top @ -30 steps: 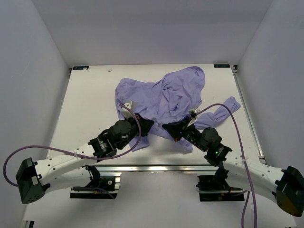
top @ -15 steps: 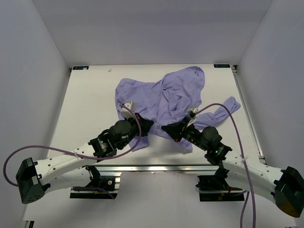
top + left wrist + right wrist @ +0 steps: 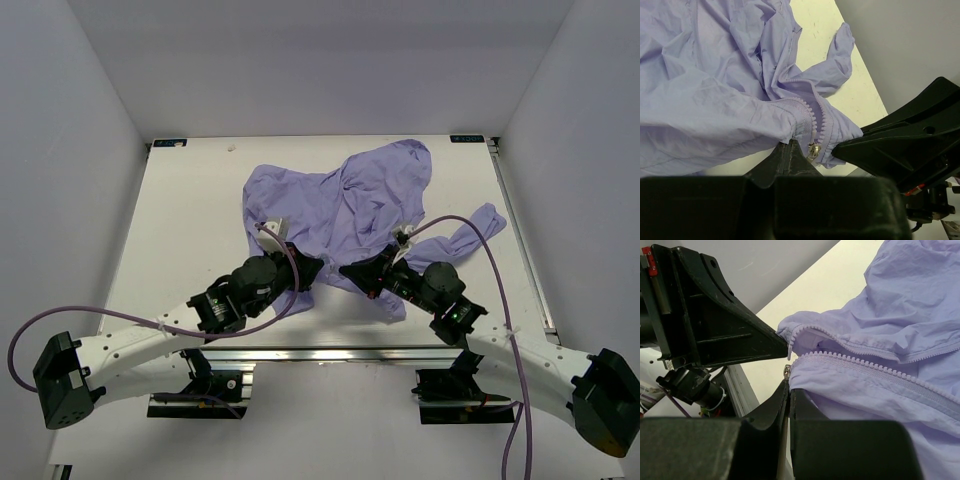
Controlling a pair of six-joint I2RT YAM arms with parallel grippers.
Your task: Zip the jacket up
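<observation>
1. The jacket (image 3: 340,205) lies crumpled on the table (image 3: 190,220), from the middle out to the far right.
2. The left gripper (image 3: 315,266) is at the near hem, fingers pinched tight on fabric beside the zipper (image 3: 816,122).
3. The right gripper (image 3: 348,269) faces it, tips nearly meeting, clamped closed on the other zipper edge.
4. The slider (image 3: 813,150) hangs between both tips.

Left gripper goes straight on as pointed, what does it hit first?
The jacket bunched ahead of the left gripper, which pinches it. The right gripper sits just beside that line; depth unclear.
</observation>
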